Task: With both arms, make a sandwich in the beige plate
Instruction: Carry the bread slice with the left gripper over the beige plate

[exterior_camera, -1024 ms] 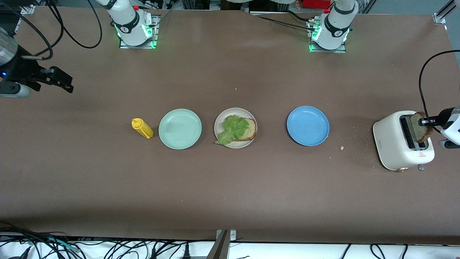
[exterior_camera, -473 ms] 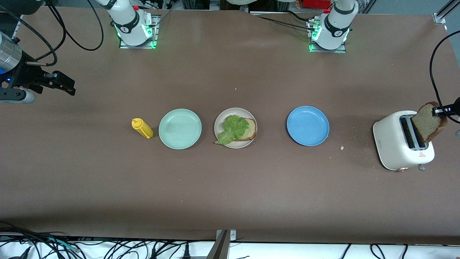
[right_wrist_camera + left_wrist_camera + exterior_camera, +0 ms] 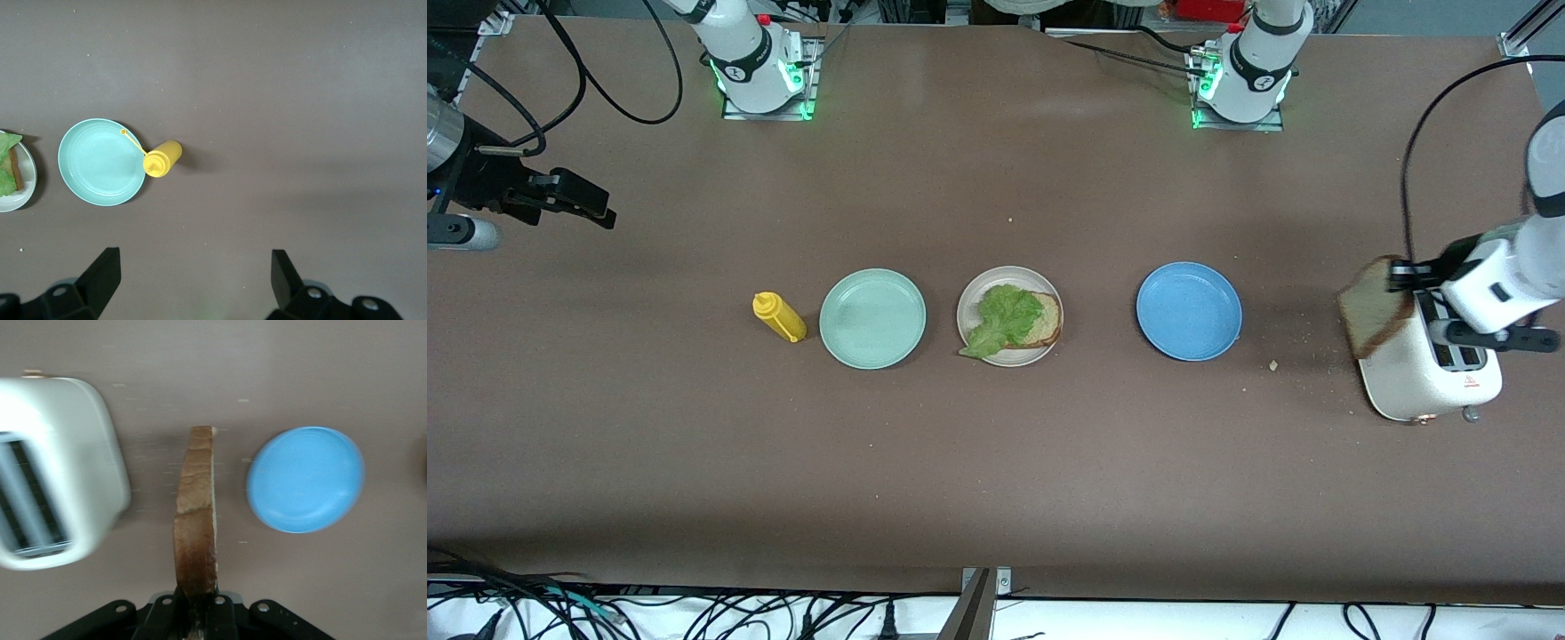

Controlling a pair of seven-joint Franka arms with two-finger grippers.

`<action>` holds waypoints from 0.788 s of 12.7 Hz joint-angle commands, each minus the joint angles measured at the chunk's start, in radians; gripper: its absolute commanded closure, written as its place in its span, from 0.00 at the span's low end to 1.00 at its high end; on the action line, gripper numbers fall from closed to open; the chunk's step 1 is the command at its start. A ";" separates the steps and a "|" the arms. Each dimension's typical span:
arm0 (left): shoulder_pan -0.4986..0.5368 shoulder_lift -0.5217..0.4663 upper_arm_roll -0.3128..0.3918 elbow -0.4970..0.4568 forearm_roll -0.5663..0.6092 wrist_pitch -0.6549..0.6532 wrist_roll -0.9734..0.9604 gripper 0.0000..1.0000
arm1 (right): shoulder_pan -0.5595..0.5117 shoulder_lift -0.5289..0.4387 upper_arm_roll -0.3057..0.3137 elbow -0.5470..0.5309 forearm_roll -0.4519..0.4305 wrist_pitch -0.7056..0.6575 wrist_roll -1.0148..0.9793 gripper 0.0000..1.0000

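The beige plate (image 3: 973, 302) sits mid-table with a bread slice (image 3: 1048, 322) and a ruffled lettuce leaf (image 3: 1003, 322) lying on it. Its edge, with the lettuce and bread, also shows in the right wrist view (image 3: 21, 199). My left gripper (image 3: 1401, 276) is shut on a second bread slice (image 3: 1372, 308), which hangs on edge over the toaster's side toward the blue plate. In the left wrist view the slice (image 3: 197, 510) stands clamped between the jaws (image 3: 197, 615). My right gripper (image 3: 592, 206) waits open over bare table at the right arm's end, nothing between its fingers (image 3: 197, 273).
A white toaster (image 3: 1414, 387) (image 3: 57, 470) stands at the left arm's end, with crumbs (image 3: 1273, 364) beside it. A blue plate (image 3: 1189, 311) (image 3: 305, 480) lies between toaster and beige plate. A mint green plate (image 3: 871, 318) (image 3: 100, 162) and a yellow squeeze bottle (image 3: 780, 317) (image 3: 162, 159) lie toward the right arm's end.
The left gripper has lifted the bread slice out of the toaster slot and carried it toward the blue plate. The right gripper has shifted only slightly.
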 commanded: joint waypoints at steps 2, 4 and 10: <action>-0.134 0.063 -0.015 0.022 -0.170 -0.010 -0.102 1.00 | -0.001 0.007 0.004 0.021 -0.037 -0.027 -0.015 0.00; -0.227 0.113 -0.015 0.046 -0.285 0.005 -0.108 1.00 | 0.003 0.013 0.002 0.021 -0.061 -0.024 -0.014 0.00; -0.337 0.264 -0.016 0.052 -0.620 0.195 -0.087 1.00 | -0.004 -0.007 -0.027 0.033 -0.060 -0.028 -0.019 0.00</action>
